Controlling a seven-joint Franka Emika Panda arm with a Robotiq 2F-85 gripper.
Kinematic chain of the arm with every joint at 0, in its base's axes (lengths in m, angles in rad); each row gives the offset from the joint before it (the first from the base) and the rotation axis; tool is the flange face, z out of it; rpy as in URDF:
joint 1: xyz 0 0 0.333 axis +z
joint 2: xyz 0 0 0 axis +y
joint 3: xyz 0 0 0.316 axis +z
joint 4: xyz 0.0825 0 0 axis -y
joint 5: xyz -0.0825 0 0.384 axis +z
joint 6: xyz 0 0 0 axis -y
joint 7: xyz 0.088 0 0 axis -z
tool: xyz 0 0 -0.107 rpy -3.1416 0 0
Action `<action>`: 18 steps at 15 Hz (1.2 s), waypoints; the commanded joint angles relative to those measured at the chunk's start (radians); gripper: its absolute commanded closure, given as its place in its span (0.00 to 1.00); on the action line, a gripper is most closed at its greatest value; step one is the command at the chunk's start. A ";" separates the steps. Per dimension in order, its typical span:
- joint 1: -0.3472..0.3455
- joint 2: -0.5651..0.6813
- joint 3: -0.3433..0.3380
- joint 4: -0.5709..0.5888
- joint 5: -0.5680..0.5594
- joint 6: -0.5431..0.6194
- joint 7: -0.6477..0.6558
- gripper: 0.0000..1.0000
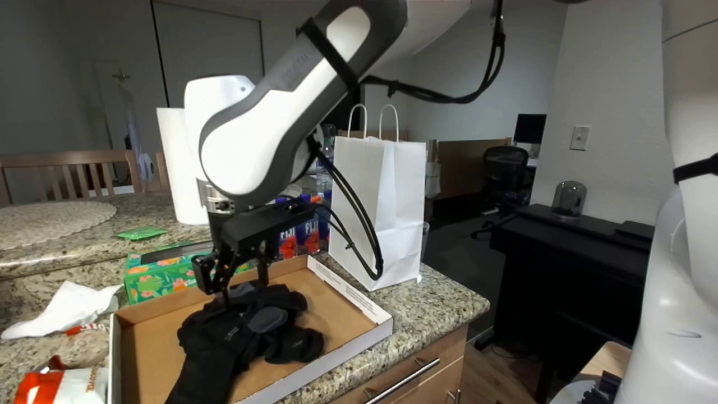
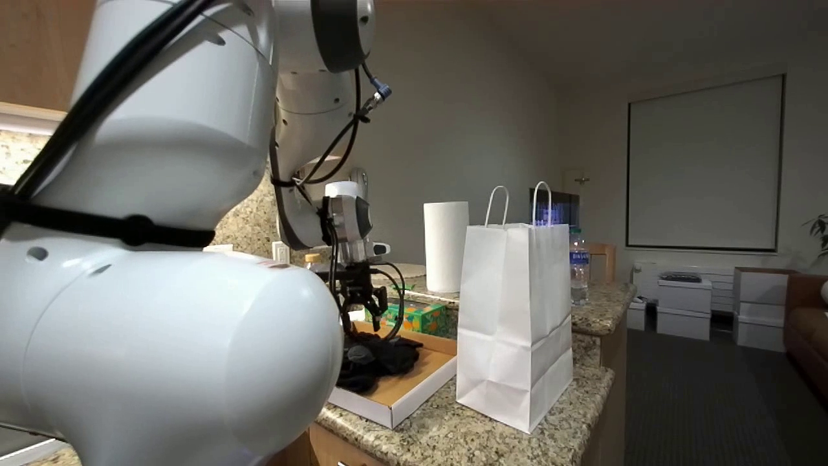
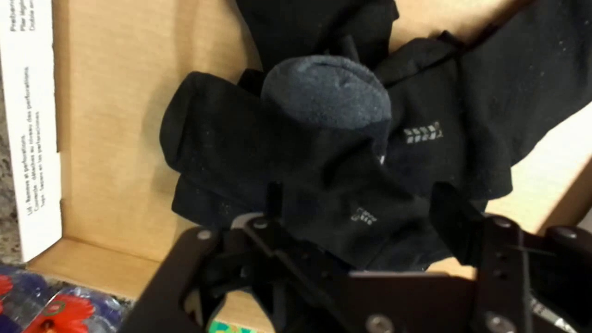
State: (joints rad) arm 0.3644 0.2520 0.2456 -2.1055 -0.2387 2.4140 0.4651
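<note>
Directly under the black two-fingered claw (image 3: pixel 358 199), a rumpled, grey-patched pile of black fabric socks (image 3: pixel 286 152), loose on the brown floor of a shallow, white-sided cardboard tray (image 1: pixel 342 314). Jaws set wide apart, with dark cloth showing across the gap in the wrist view and spreading past both sides; hard to tell contact from mere nearness at the tips. Beyond the tray's far wall in an exterior view, a green, flower-printed cardboard box (image 1: pixel 154 286) and red-labelled plastic water bottles (image 1: pixel 288 244); to one side, on the speckled granite desk (image 1: pixel 446 303), a tall, loop-handled white paper bag (image 1: pixel 401 202).
</note>
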 commanded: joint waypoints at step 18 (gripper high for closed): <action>-0.013 0.076 -0.007 0.007 0.160 -0.021 -0.174 0.92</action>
State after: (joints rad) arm 0.3639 0.3672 0.2273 -2.0659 -0.1248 2.4099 0.3504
